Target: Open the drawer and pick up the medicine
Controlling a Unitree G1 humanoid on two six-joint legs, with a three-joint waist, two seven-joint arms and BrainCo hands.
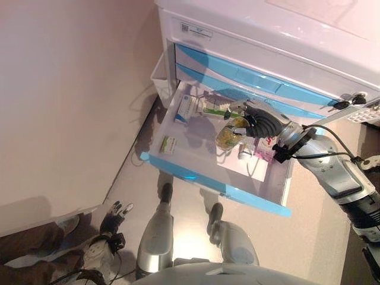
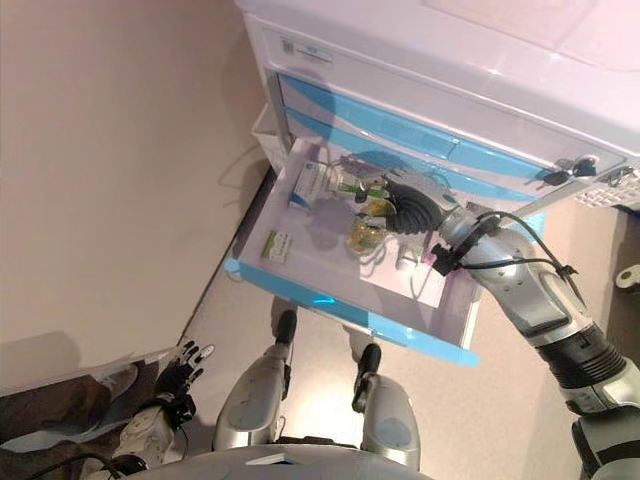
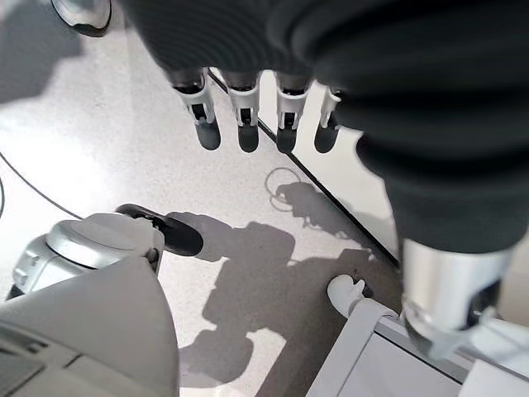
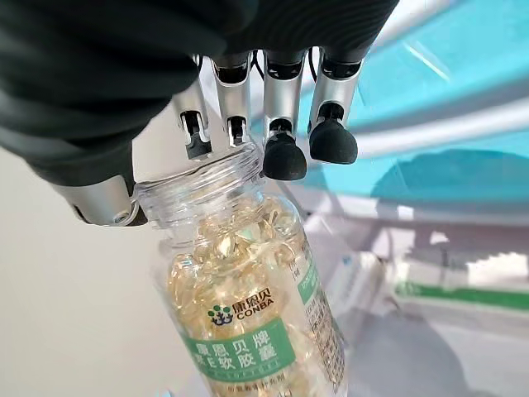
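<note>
Gripping a clear medicine bottle of yellow capsules — right hand curls round its top, above the open drawer | left hand hangs low near the floor — fingers relaxed, holding nothing | small boxes lie inside the drawer

- Head views bright, warm pinkish light from above; cabinet top washed out, nearly white.
- Glare patch on floor between the robot's legs.
- Soft shadows inside open drawer under right hand and on wall left of cabinet.
- Left wrist view: hard dark shadows on pale floor; left hand cover blurred.
- Right wrist view: bottle sharp, blue drawer fronts behind out of focus.
</note>
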